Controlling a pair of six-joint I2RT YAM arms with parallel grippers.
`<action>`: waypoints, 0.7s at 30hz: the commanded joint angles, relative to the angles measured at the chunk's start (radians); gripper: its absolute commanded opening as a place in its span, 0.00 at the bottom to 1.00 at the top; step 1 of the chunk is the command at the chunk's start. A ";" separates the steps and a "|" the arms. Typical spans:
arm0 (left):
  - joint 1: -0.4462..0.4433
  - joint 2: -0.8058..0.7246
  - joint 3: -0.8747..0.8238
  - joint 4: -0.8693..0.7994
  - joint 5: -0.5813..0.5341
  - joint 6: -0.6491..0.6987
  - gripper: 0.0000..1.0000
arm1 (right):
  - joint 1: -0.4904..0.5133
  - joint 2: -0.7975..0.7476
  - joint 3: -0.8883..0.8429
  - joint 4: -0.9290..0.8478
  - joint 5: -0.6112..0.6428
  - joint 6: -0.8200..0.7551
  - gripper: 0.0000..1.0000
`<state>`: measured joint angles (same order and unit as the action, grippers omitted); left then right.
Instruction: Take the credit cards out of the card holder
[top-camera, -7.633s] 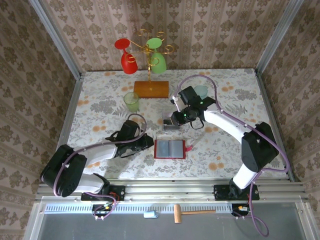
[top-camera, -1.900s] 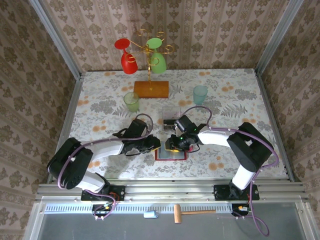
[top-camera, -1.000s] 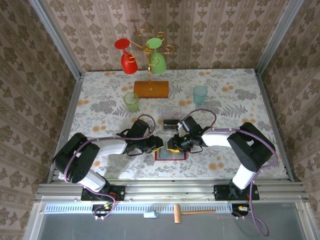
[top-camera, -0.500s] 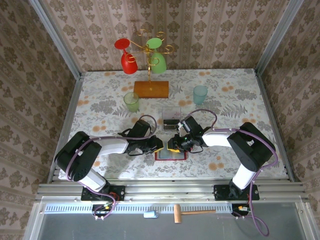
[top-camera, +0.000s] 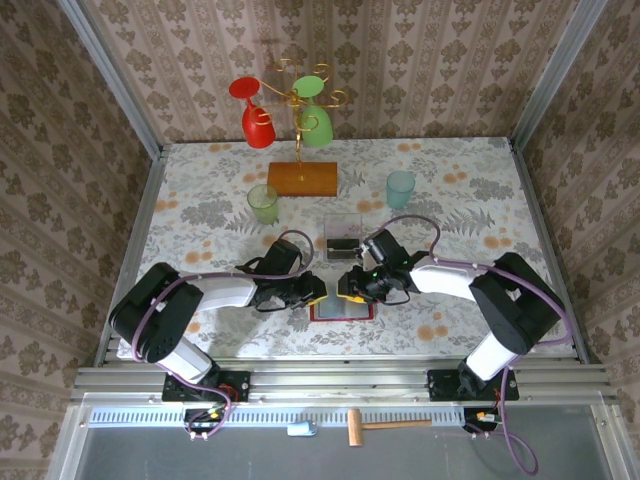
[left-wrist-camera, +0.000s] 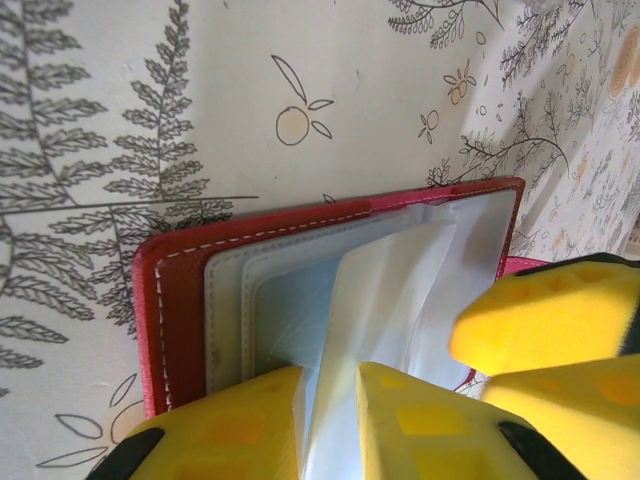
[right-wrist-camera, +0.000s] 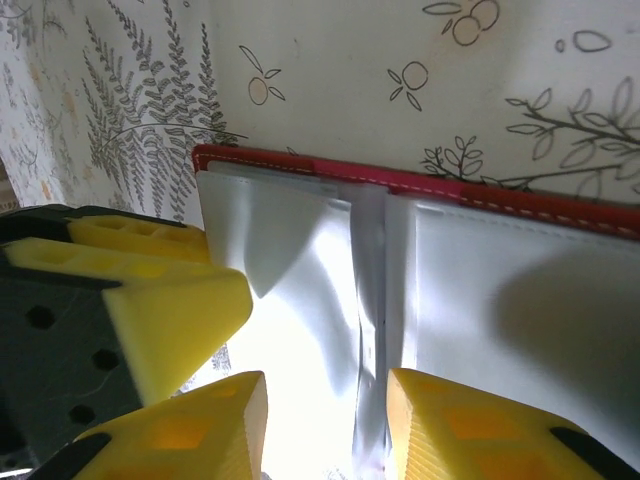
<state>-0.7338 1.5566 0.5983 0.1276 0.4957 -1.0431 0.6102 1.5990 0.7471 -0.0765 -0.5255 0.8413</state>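
The left tool (left-wrist-camera: 330, 405), narrowed to a slit, stands around a lifted clear pocket leaf (left-wrist-camera: 385, 290) of the red card holder (left-wrist-camera: 165, 300), which lies open on the counter (top-camera: 450, 190), while the right tool (right-wrist-camera: 325, 425) stands part open astride its centre fold.

Red card holder (right-wrist-camera: 480, 290) (unfolded) under right tool (right-wrist-camera: 325, 395).

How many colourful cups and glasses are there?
4. A red goblet and a green goblet hang upside down on the wood-based gold rack; a pale green tumbler and a teal tumbler stand on the flowered table. None looks hidden.
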 joint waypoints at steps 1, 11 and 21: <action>-0.007 0.005 0.024 -0.021 0.016 0.013 0.21 | -0.006 -0.062 0.046 -0.130 0.065 -0.009 0.37; -0.009 -0.050 0.076 -0.072 0.021 0.027 0.24 | -0.024 -0.144 0.052 -0.233 0.115 -0.041 0.37; -0.043 -0.039 0.134 -0.072 0.052 0.017 0.30 | -0.070 -0.258 0.058 -0.329 0.154 -0.070 0.37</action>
<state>-0.7628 1.5269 0.6853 0.0765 0.5198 -1.0363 0.5541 1.3876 0.7830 -0.3412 -0.4068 0.7948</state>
